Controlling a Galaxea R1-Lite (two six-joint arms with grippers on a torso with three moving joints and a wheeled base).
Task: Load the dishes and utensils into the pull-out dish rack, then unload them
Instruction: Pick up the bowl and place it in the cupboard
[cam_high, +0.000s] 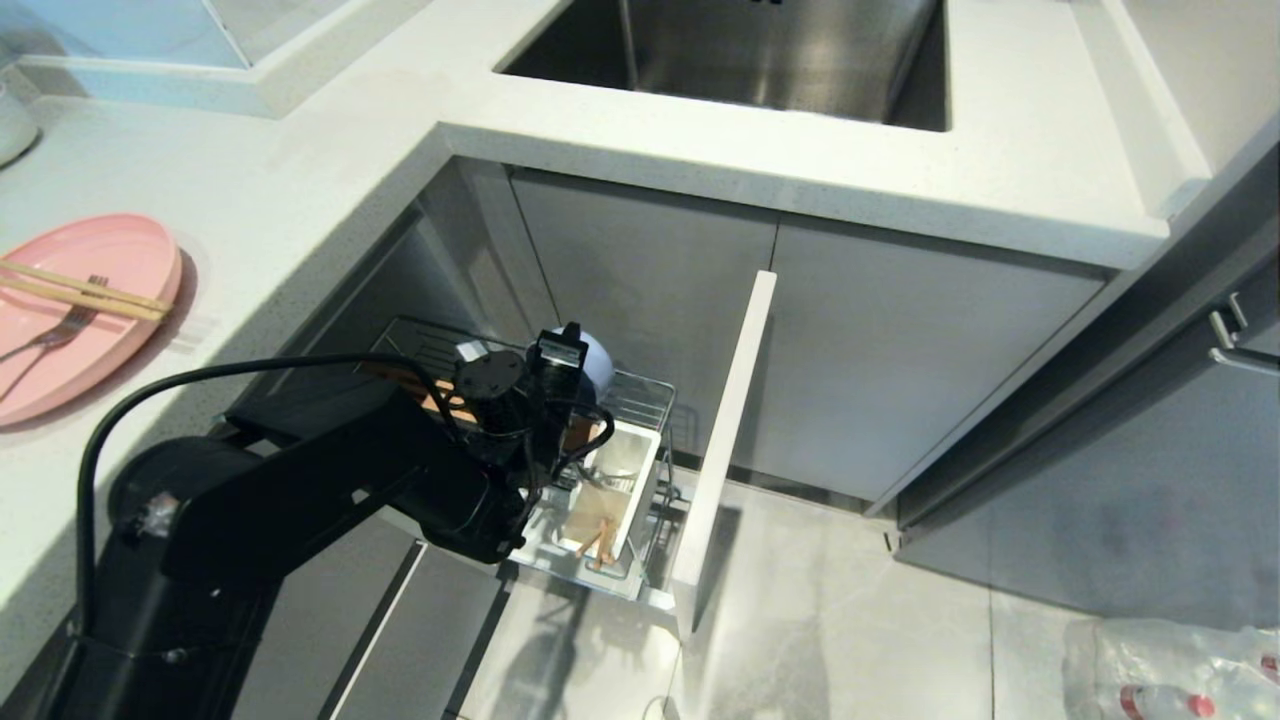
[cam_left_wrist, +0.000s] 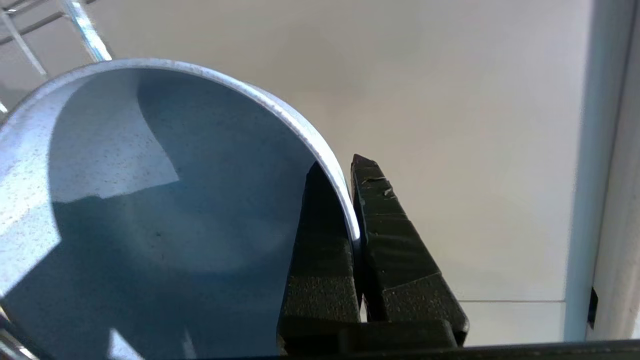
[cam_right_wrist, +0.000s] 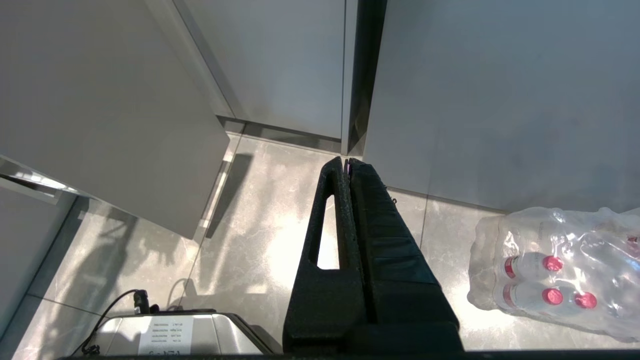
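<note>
Left wrist view: left end effector (cam_left_wrist: 354, 220) clamped on bowl (cam_left_wrist: 150, 200) rim over rack (cam_high: 640, 400). Light, stiff, smooth plastic; rim pinch suits, may swing.

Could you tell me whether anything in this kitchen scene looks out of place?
Only one oddity: a shrink-wrapped pack of bottles lies on the floor near the cabinets. Otherwise the left gripper grips the bowl by its rim over the pull-out dish rack.

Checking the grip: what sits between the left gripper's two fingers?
The blue-grey bowl's rim, pinched by the left gripper: one finger inside the bowl, the other outside. The left wrist view shows it.
</note>
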